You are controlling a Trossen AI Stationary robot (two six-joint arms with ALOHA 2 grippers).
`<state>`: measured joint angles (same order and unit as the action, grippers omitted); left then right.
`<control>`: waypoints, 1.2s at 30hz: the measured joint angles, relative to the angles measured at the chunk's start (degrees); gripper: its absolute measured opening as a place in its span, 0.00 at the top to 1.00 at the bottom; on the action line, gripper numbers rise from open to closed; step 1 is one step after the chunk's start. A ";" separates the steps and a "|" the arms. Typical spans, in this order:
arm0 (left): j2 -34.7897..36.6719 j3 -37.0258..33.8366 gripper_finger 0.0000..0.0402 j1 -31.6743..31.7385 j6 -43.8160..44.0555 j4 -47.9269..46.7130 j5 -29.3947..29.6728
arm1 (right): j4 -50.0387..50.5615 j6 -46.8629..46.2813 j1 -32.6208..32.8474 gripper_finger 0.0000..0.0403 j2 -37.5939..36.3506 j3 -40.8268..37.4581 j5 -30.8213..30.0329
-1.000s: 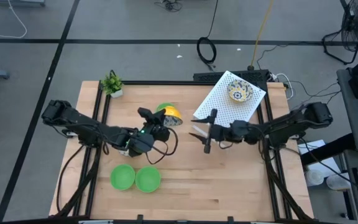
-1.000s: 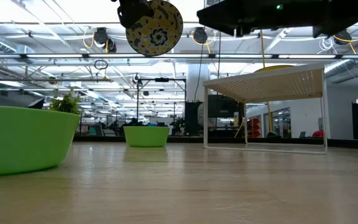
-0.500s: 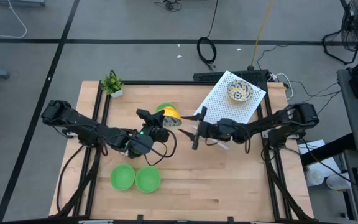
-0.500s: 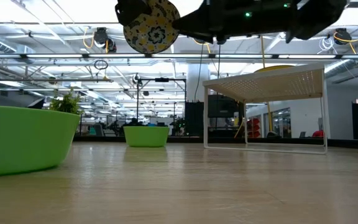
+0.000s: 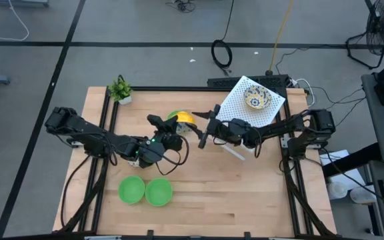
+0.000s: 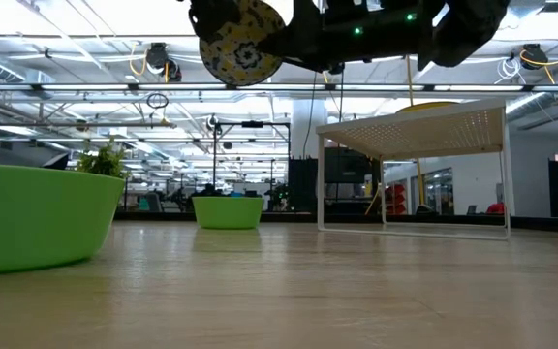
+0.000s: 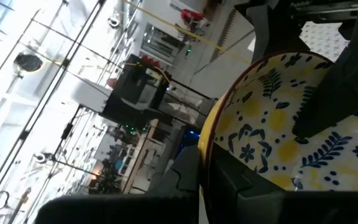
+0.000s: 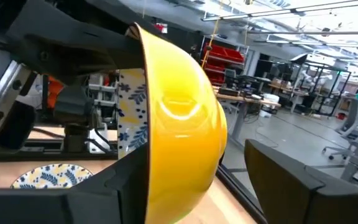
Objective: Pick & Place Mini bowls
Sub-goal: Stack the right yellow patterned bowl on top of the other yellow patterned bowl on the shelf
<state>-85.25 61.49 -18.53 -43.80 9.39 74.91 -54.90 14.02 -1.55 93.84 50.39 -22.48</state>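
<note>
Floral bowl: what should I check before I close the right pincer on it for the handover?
1. Left pincer shut on floral bowl, held in the air: ok.
2. Right pincer open: ok.
3. Floral bowl between right pincer's fingers: ok in right wrist view; depth cannot tell.
4. Bare spot on white rack beside second floral bowl: ok.
5. Green bowls away from both arms: ok.

Grey floor [image 5: 145, 63] — fan [image 5: 382, 27] at corner
</note>
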 joint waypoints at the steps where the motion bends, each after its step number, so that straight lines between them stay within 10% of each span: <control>1: 0.00 0.00 0.97 0.03 0.06 0.12 0.00 | 0.06 0.00 -0.31 0.42 -0.02 0.00 -0.04; 17: 0.04 0.05 0.87 0.04 13.13 0.65 -7.76 | -2.76 1.15 -1.92 0.95 0.00 0.02 -1.75; 26: 0.19 0.09 0.66 0.00 23.62 -0.10 -21.14 | -0.34 4.66 -1.43 0.97 0.02 -0.22 -0.29; 36: 0.09 0.07 0.53 -2.18 23.67 -0.44 -21.28 | 6.61 4.00 -1.34 0.97 -2.15 -0.19 -0.04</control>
<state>-85.17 61.56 -20.71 -20.13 8.96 53.62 -48.29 18.02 -2.90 91.69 50.20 -22.53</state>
